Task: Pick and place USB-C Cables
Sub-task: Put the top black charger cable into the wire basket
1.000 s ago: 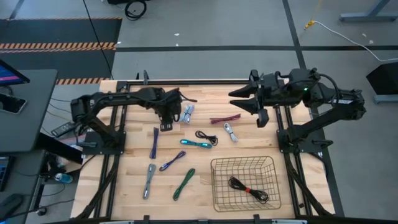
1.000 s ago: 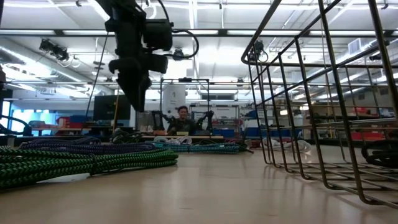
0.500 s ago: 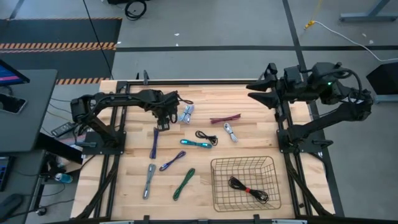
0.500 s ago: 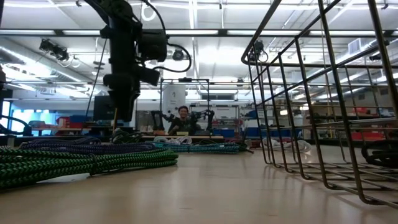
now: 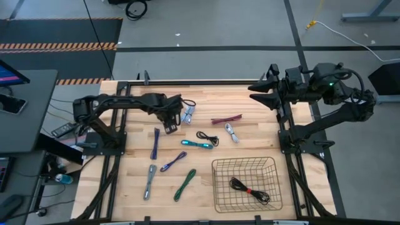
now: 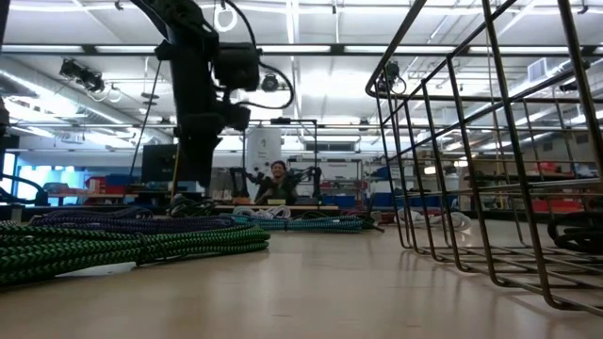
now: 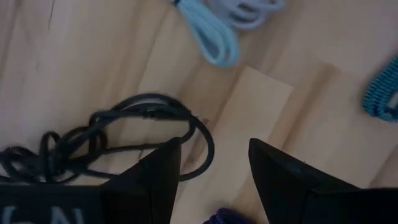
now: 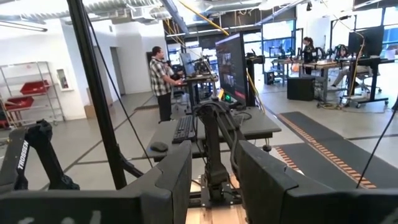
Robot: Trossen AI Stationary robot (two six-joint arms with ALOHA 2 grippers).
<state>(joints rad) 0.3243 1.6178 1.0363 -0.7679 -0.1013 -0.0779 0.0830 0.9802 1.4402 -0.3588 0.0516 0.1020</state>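
Several short cables lie on the wooden table in the high view: light-blue [image 5: 189,114], maroon [image 5: 226,119], silver-white [image 5: 232,132], black [image 5: 207,137], teal [image 5: 197,144], navy [image 5: 155,143], purple [image 5: 173,162], grey [image 5: 150,180] and green [image 5: 185,184]. My left gripper [image 5: 170,124] [image 7: 214,149] is open and low over the table. Its fingers stand on either side of the loop end [image 7: 205,140] of another black cable [image 7: 93,140]. Whether they touch it I cannot tell. My right gripper [image 5: 251,92] [image 8: 214,152] is open, raised at the far right.
A brass-coloured wire basket [image 5: 215,187] stands at the near right and holds a black cable with a red tie [image 5: 250,189]. In the low view its mesh [image 6: 452,169] fills the right side. The green cable [image 6: 113,247] lies close to that camera. People stand in the room beyond.
My left gripper has come down toward the table, shifting slightly toward the right edge, and stays open. My right arm drew back toward the far right edge in the first half second and has kept still since.
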